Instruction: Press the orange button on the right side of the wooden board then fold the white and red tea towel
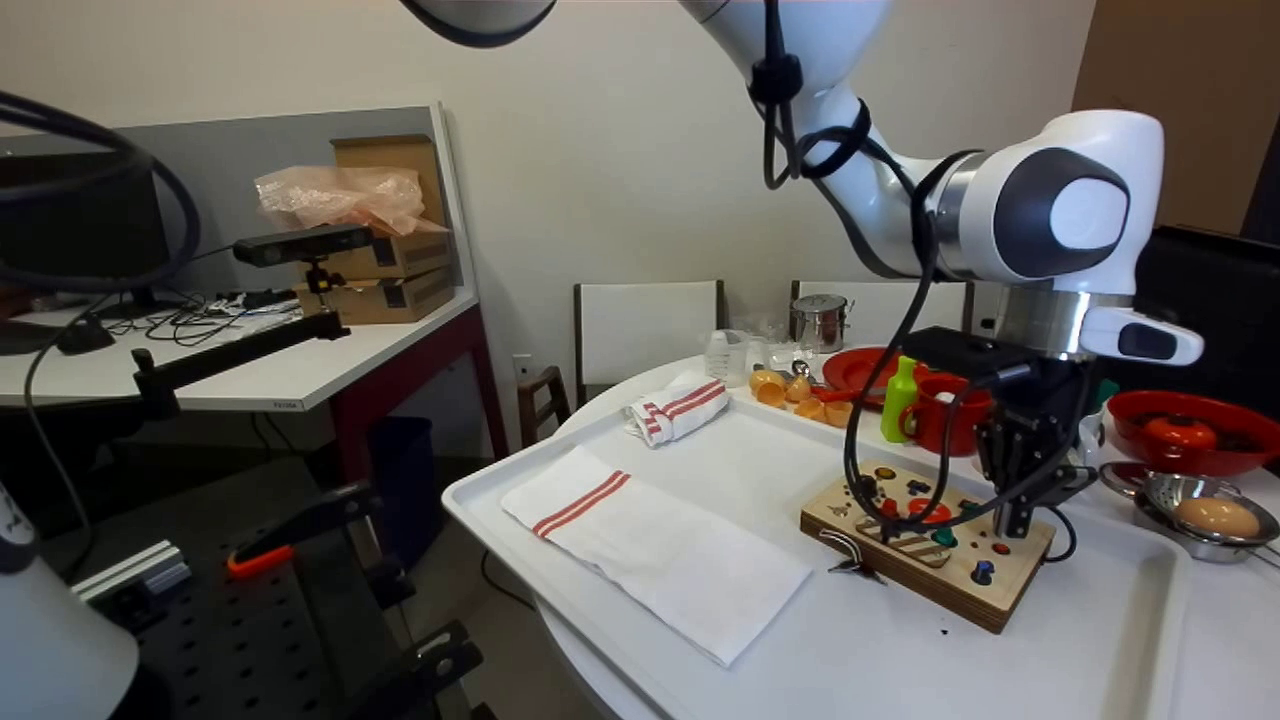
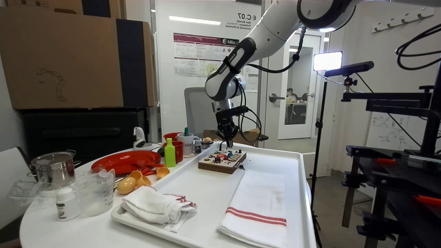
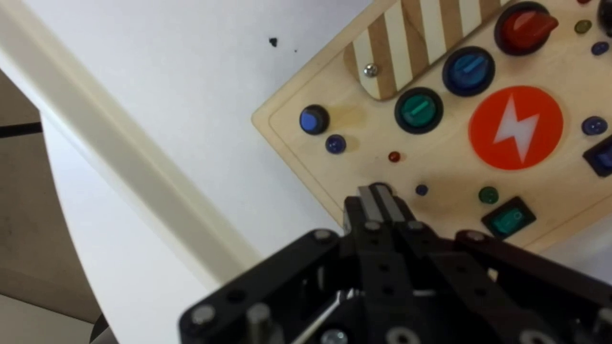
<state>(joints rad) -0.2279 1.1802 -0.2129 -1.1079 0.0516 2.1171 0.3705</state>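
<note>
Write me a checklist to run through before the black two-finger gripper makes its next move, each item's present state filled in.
1. Gripper shut for pressing: ok, fingers together.
2. Fingertips over the rectangular pale-wood control board: ok, near its end with the round blue knob.
3. Fingertips touching the small round orange-red button: cannot tell; it shows just below them in an exterior view.
4. Spot beneath the fingertips visible in the wrist view: not ok, mostly hidden by the gripper.
5. Hanging black cable loop clear of the board: cannot tell; in an exterior view they overlap.
6. White cloth tea towel with narrow red stripes flat on the white rectangular tray: ok.
</note>
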